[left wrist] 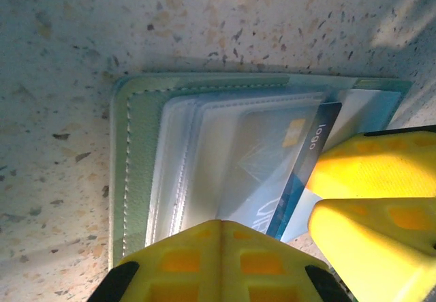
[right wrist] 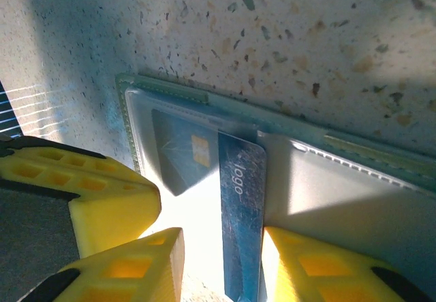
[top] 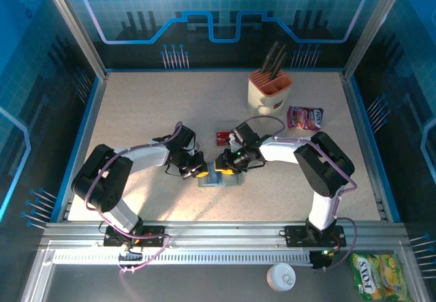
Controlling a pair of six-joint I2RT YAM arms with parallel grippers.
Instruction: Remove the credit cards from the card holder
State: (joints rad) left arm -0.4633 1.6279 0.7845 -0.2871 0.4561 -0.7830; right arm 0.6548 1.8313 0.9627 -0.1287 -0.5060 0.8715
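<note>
The grey-green card holder (top: 219, 180) lies open on the table between both grippers, its clear sleeves facing up (left wrist: 139, 159). A blue-and-white credit card (right wrist: 242, 206) sticks halfway out of one sleeve, its chip end still under the plastic. My right gripper (right wrist: 221, 261) is closing on this card's free end, one yellow finger beside each long edge. My left gripper (left wrist: 221, 225) is shut with nothing between its tips and presses down on the sleeves beside the card (left wrist: 303, 172). A red credit card (top: 223, 137) lies loose on the table just behind the right gripper (top: 223, 165).
A cream knife block (top: 269, 91) stands at the back right, with a pink snack packet (top: 304, 117) beside it. The two grippers nearly touch over the card holder. Open tabletop lies to the left and in front.
</note>
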